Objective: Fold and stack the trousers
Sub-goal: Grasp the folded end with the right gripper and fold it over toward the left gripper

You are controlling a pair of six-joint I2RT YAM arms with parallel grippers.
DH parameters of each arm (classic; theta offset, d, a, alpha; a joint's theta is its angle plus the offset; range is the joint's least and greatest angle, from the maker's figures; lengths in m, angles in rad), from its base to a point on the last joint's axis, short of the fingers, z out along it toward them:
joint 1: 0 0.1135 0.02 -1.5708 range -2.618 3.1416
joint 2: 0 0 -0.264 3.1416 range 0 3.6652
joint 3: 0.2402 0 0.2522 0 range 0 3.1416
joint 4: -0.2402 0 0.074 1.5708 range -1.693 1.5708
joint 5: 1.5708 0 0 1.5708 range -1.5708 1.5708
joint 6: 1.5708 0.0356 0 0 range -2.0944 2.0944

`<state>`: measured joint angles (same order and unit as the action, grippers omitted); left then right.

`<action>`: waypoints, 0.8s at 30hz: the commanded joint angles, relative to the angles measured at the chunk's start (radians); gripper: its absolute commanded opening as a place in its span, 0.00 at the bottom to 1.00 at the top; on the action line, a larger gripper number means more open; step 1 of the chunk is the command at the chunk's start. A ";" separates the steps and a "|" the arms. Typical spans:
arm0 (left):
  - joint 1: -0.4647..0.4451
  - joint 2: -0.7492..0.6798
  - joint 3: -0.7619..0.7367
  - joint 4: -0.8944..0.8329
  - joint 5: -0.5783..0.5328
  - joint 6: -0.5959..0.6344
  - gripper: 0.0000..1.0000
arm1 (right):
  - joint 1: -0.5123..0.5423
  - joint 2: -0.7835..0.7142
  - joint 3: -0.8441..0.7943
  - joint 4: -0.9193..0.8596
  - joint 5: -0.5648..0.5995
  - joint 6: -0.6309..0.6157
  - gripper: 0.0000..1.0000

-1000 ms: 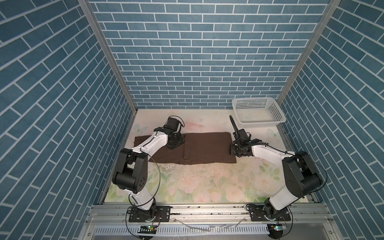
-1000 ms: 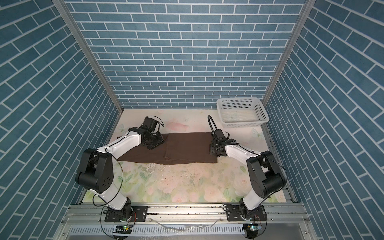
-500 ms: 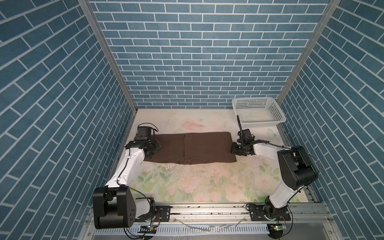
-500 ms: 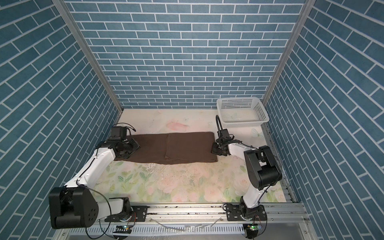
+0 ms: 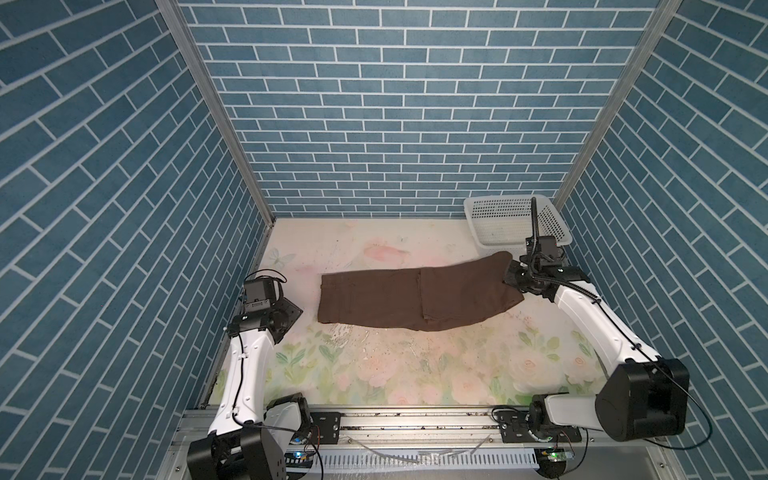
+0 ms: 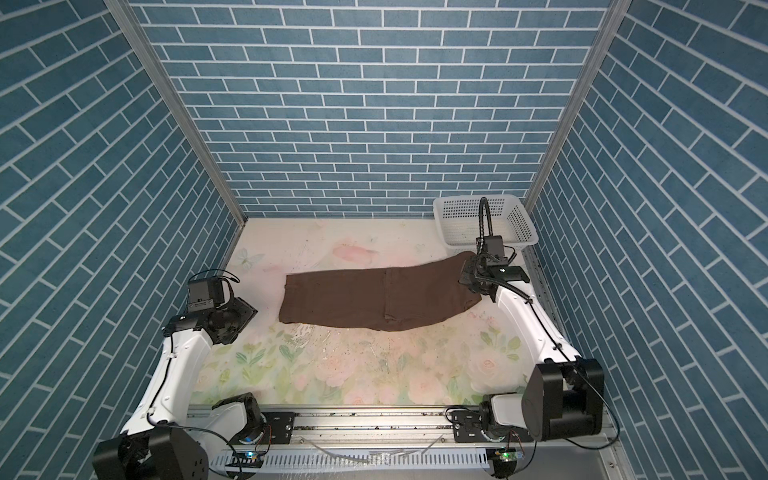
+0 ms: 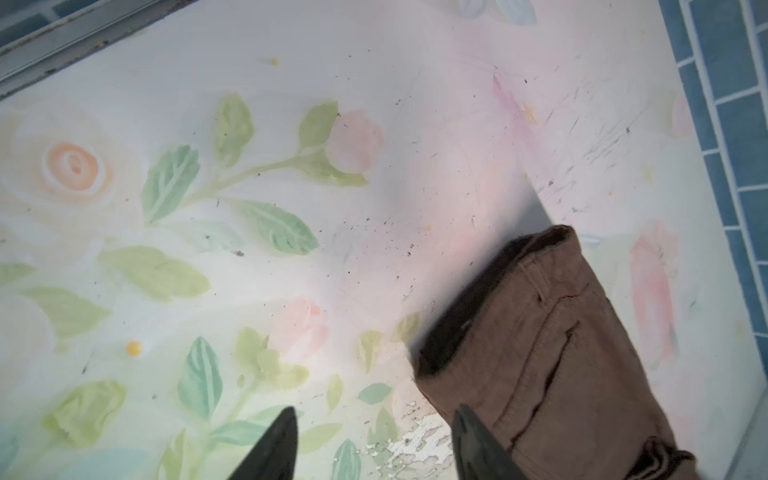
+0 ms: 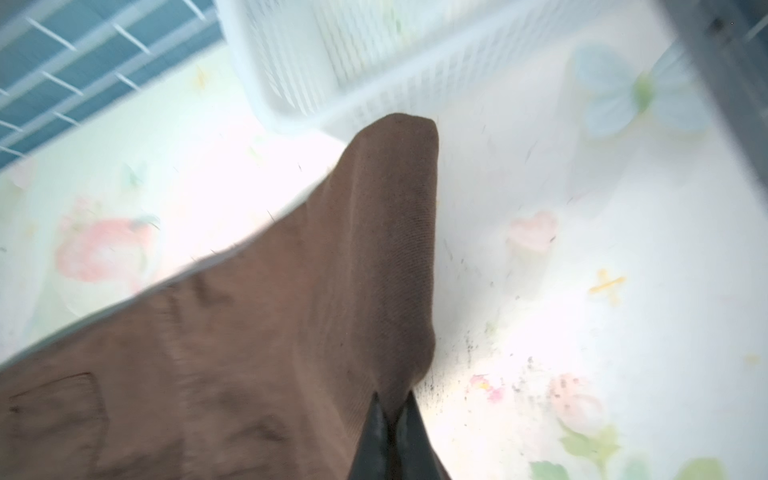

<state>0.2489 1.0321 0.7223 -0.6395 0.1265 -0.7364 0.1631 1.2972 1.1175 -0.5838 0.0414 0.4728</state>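
Beside the basket (image 5: 490,224), the right arm (image 5: 590,320) stretches out, jaws pinching the trousers (image 5: 374,299) — left arm (image 5: 245,365) bent, jaws parted.

I see the trousers (image 7: 552,357) as matt brown cloth with a fine ribbed weave. The counter (image 7: 415,104) looks smooth, floral-printed, scuffed and speckled. The basket (image 5: 505,220) at its far right corner is white perforated plastic.
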 commanded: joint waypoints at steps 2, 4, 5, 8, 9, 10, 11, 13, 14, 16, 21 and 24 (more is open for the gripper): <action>-0.015 0.064 -0.105 0.120 0.095 -0.035 0.17 | 0.025 -0.012 0.125 -0.061 0.037 0.005 0.00; -0.036 0.083 -0.138 0.158 0.093 -0.054 0.09 | 0.071 0.019 0.173 -0.045 0.002 0.020 0.00; -0.049 0.089 -0.152 0.184 0.096 -0.063 0.08 | 0.107 0.044 0.207 -0.042 -0.008 0.023 0.00; -0.091 0.113 -0.160 0.219 0.085 -0.079 0.02 | 0.242 0.126 0.324 -0.048 0.010 0.018 0.00; -0.109 0.127 -0.153 0.223 0.076 -0.079 0.02 | 0.288 0.158 0.364 -0.046 0.011 0.018 0.00; -0.120 0.141 -0.145 0.226 0.070 -0.079 0.01 | 0.325 0.182 0.394 -0.042 0.009 0.020 0.00; -0.128 0.159 -0.142 0.237 0.072 -0.081 0.00 | 0.364 0.210 0.434 -0.038 0.007 0.020 0.00; -0.139 0.198 -0.142 0.274 0.085 -0.089 0.00 | 0.435 0.273 0.509 -0.030 -0.007 0.016 0.00; -0.143 0.216 -0.140 0.287 0.086 -0.092 0.00 | 0.462 0.300 0.544 -0.035 -0.012 0.015 0.00; -0.151 0.255 -0.138 0.315 0.087 -0.096 0.00 | 0.521 0.367 0.630 -0.055 -0.020 0.013 0.00; -0.166 0.332 -0.143 0.391 0.106 -0.110 0.00 | 0.629 0.492 0.775 -0.074 -0.043 0.015 0.00; -0.188 0.372 -0.141 0.437 0.116 -0.123 0.00 | 0.680 0.551 0.820 -0.070 -0.053 0.020 0.00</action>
<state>0.0803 1.3731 0.5705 -0.2592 0.2314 -0.8429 0.8089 1.8156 1.8664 -0.6552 0.0128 0.4751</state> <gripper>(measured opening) 0.047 0.055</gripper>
